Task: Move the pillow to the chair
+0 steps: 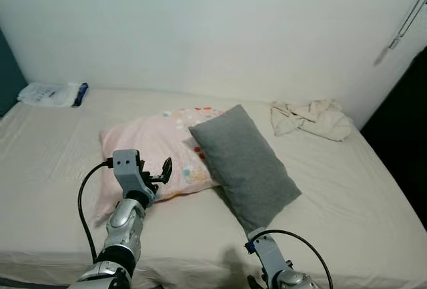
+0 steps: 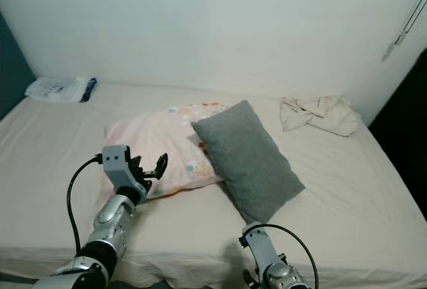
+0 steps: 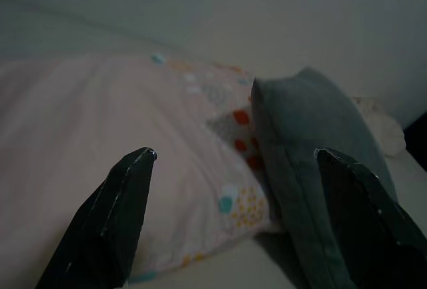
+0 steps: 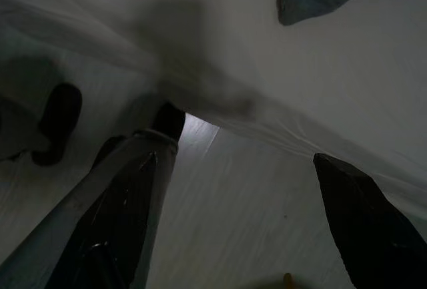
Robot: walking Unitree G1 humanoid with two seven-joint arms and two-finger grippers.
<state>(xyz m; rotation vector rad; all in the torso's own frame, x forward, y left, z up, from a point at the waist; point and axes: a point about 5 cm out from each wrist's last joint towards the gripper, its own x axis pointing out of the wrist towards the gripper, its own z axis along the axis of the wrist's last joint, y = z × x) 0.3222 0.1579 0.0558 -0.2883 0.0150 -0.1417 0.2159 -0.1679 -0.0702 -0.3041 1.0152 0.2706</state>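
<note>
The grey pillow (image 1: 243,165) lay on the bed (image 1: 347,195), leaning partly on a pink pillow (image 1: 150,152). The left hand (image 1: 162,170) hovered over the pink pillow with its fingers apart. The right hand (image 4: 233,222) hung low at the bed's edge, also open. The left hand might take the wrong pillow, because the pink one was nearer.

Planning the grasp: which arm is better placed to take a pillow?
Left, probably. The left gripper is raised over the pink pillow, fingers open, with the grey pillow just beyond. The right gripper hangs low by the bed's edge.
</note>
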